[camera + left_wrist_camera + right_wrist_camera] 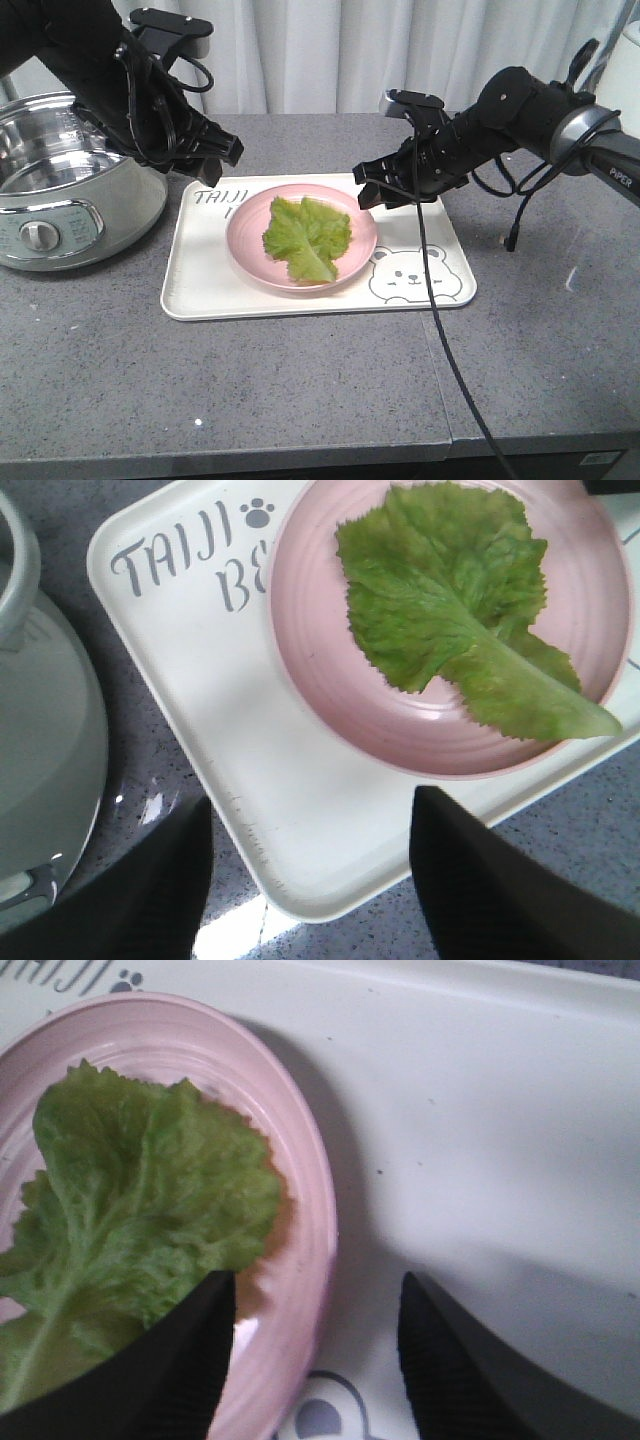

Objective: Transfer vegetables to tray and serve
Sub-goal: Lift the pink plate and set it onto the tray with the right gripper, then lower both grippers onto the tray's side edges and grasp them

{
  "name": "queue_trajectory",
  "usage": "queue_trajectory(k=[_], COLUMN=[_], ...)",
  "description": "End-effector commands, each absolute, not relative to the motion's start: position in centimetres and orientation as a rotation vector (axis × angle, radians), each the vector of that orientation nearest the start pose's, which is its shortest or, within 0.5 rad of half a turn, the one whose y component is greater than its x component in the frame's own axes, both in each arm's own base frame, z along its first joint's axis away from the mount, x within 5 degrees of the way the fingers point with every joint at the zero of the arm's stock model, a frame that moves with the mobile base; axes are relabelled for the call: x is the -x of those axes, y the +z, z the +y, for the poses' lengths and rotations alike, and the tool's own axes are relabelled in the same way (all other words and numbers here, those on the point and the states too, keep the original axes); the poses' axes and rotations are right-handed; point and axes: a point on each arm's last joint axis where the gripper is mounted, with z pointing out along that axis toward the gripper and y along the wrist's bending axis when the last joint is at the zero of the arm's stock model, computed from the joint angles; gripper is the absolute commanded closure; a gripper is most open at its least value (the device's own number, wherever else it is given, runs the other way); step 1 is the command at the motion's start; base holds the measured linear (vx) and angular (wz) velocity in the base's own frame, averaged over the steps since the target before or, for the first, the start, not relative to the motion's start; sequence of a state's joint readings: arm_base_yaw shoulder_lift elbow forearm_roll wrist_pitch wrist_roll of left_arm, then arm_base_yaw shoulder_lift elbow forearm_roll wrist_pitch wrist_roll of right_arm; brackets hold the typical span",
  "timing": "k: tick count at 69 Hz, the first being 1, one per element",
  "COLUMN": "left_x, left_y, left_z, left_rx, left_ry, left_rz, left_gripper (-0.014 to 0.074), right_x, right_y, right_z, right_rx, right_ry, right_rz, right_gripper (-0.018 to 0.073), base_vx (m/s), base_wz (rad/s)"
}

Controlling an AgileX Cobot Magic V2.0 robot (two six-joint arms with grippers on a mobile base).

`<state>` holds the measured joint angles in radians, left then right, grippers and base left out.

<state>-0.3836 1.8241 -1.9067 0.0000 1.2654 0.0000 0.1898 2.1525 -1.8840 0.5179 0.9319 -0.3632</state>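
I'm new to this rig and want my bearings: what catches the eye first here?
A crinkly green lettuce leaf lies on a round pink plate in the middle of the cream tray. The left arm and right arm hover over the tray's two ends, jaws open. A steel pot stands beside the tray, near the left arm.

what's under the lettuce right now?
The lettuce leaf lies on the pink plate, which sits on the cream tray. The plate's middle is hidden by the leaf.
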Motion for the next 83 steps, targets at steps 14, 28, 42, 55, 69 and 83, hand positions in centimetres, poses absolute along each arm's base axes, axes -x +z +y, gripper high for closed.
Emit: queue_trajectory(k=[14,28,42,55,69,83], left_x=[-35.8,-36.8,-37.4,-37.3,-36.9,-37.0], left_y=[39.0,37.4,35.9,33.0,31.0,31.0], left_z=[-13.8,-14.2,-14.5,-14.4,-14.2,-13.9], left_rx=[-0.327,-0.283,-0.285,-0.3,-0.312,-0.267], left_ry=[-0.086,-0.084,-0.069,-0.032,0.0,0.006], left_rz=[2.575,2.621,2.661,2.755,2.822,2.827], left_gripper=[0.0184,0.0184,0.0184,0.0184,0.0184,0.0184], right_x=[-44.9,-44.4,-44.4,-44.4,-44.1,-43.9], right_y=[30.7,30.3,30.1,30.1,28.4,27.6], right_z=[10.3,8.9,7.9,7.8,7.7,7.5], right_rx=[0.415,0.354,0.319,0.297,0.288,0.294], right_ry=[0.305,0.241,0.213,0.199,0.2,0.17], right_rz=[2.638,2.749,2.78,2.784,2.849,2.877], right_gripper=[0.0122,0.0144,0.0144,0.0144,0.0144,0.0144], base_vx=[0.0,0.0,0.0,0.0,0.0,0.0], base_wz=[0.0,0.0,0.0,0.0,0.0,0.0])
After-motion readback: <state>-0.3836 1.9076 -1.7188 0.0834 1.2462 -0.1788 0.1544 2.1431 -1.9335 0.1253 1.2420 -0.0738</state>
